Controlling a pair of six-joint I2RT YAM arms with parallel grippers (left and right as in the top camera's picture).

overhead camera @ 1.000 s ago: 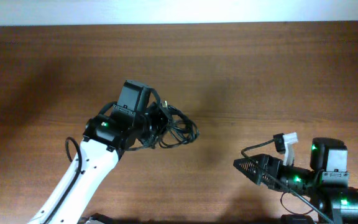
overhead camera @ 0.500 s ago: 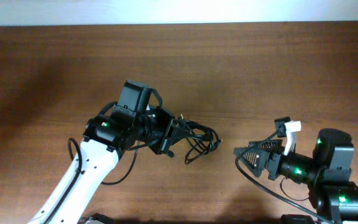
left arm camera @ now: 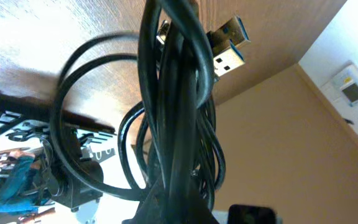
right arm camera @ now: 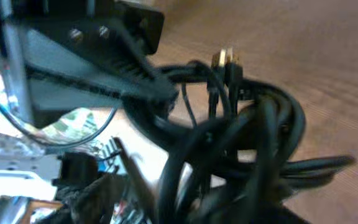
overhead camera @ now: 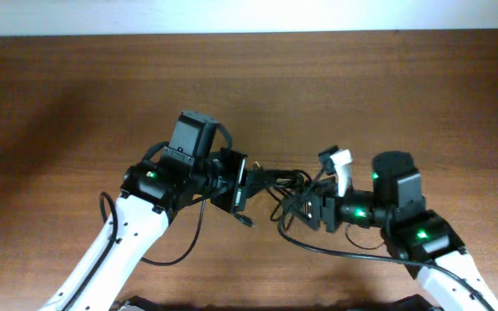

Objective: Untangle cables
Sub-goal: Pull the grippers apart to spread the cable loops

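Observation:
The cables (overhead camera: 281,183) are one tangled bunch of thin black cords, lifted off the table between the two arms. My left gripper (overhead camera: 242,185) is shut on the bunch's left side. In the left wrist view the cords (left arm camera: 178,106) rise from my jaws (left arm camera: 179,208), and two metal USB plugs (left arm camera: 227,48) stick out at the top. My right gripper (overhead camera: 304,210) is at the bunch's right side, its fingers spread around some loops. The right wrist view is blurred: cords (right arm camera: 253,143) fill the foreground, small plug ends (right arm camera: 226,62) show behind them, and the left gripper (right arm camera: 104,62) is at upper left.
The brown wooden table (overhead camera: 387,95) runs to a white wall at the back. The right arm's own thicker black wire (overhead camera: 335,250) loops below its wrist, and the left arm's wire (overhead camera: 180,250) hangs below its wrist.
My right arm has swung left and forward until its gripper reached the cable bunch. My left gripper has carried the bunch slightly right and up, and the loops are now stretched between the two grippers.

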